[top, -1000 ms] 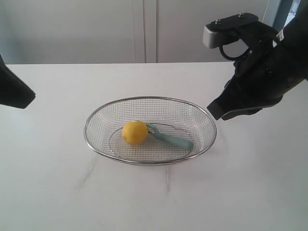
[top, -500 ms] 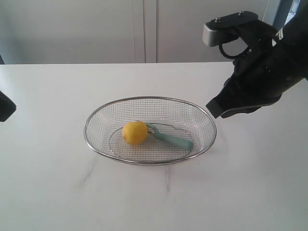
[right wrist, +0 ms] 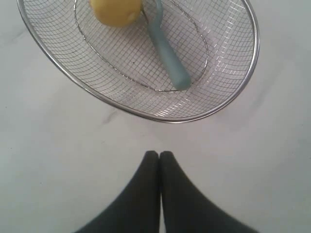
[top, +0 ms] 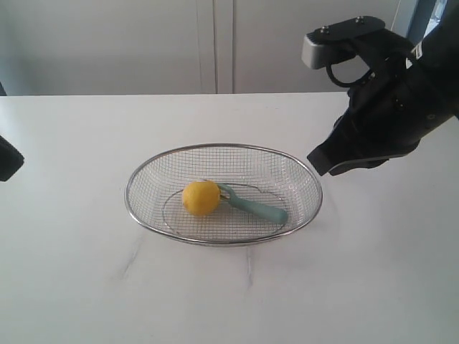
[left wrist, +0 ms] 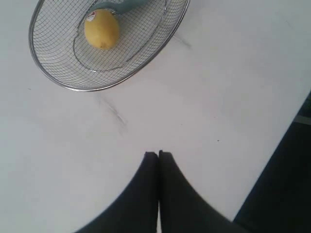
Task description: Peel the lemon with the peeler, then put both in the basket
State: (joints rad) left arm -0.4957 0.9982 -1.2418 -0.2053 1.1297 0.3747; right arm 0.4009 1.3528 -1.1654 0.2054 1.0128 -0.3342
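The yellow lemon (top: 201,198) lies inside the wire mesh basket (top: 308,188) at the table's middle, with the teal-handled peeler (top: 257,208) beside it, its head against the lemon. The left wrist view shows the lemon (left wrist: 101,29) with its red-and-white sticker, the basket (left wrist: 58,81) and my left gripper (left wrist: 158,154) shut and empty over bare table. In the right wrist view the lemon (right wrist: 115,10), peeler (right wrist: 166,51) and basket (right wrist: 165,119) lie beyond my right gripper (right wrist: 159,154), shut and empty. That gripper (top: 319,163) hangs above the basket's right rim.
The white table (top: 229,287) spreads around the basket on all sides. Its edge (left wrist: 272,150) shows near the left gripper in the left wrist view. A pale wall with panel seams (top: 224,43) stands behind the table.
The left arm has drawn back toward the left edge of the exterior view, leaving only a small dark part showing. The right arm, lemon, peeler and basket have not moved.
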